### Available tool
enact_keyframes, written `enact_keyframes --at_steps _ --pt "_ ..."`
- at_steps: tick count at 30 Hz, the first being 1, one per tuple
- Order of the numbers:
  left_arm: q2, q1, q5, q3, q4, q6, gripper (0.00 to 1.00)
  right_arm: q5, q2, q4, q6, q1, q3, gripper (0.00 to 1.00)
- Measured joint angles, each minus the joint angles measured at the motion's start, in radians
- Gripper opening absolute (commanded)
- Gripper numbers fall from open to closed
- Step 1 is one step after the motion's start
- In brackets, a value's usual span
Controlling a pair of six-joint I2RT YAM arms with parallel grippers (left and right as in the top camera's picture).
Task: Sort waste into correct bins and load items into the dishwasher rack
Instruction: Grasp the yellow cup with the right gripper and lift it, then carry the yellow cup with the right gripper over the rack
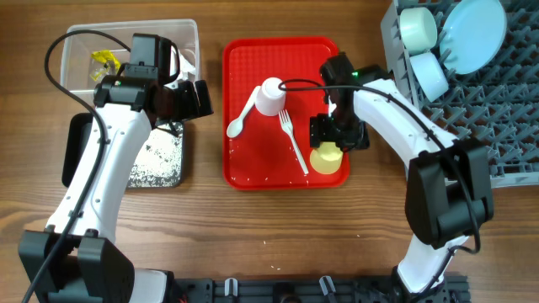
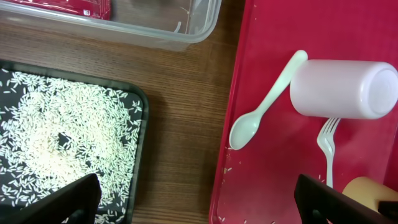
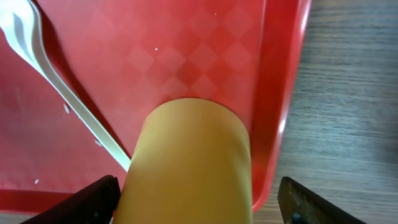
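On the red tray (image 1: pixel 244 172) lie a pale pink cup (image 1: pixel 269 95) on its side, a white spoon (image 1: pixel 240 122), a white fork (image 1: pixel 293 139) and a yellow cup (image 1: pixel 327 160). My right gripper (image 1: pixel 338 135) is open and straddles the yellow cup (image 3: pixel 189 162), its fingers apart from the cup's sides. My left gripper (image 1: pixel 192 99) is open and empty, between the clear tub (image 1: pixel 181 29) and the red tray. In the left wrist view it (image 2: pixel 199 205) hangs over bare wood, with the spoon (image 2: pixel 261 112) and pink cup (image 2: pixel 342 89) ahead to the right. The paper wad is in the clear tub.
The black tray (image 1: pixel 160 160) holds white rice grains (image 2: pixel 62 137). The clear tub holds a yellow wrapper (image 1: pixel 105 61), a red wrapper (image 2: pixel 68 7) and the paper wad. The grey dishwasher rack (image 1: pixel 472 109) at the right holds two light-blue bowls (image 1: pixel 418 29) (image 1: pixel 429 76) and the plate (image 1: pixel 473 34). Stray grains dot the red tray.
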Motion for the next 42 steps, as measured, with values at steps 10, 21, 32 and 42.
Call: enact_keyframes --at_steps 10,21,32,42 --pt "0.000 0.000 0.000 0.000 0.000 0.000 1.00 0.024 0.000 0.004 0.055 0.080 -0.010 0.82" --pt "0.000 0.000 0.000 0.000 0.000 0.000 1.00 0.069 0.000 0.096 0.094 0.083 -0.116 0.72" --pt "0.000 0.000 0.000 0.000 0.000 0.000 1.00 0.069 0.000 0.100 0.097 0.083 -0.115 0.62" --pt "0.000 0.000 0.000 0.000 0.000 0.000 1.00 0.079 -0.031 -0.177 -0.001 0.062 0.156 0.65"
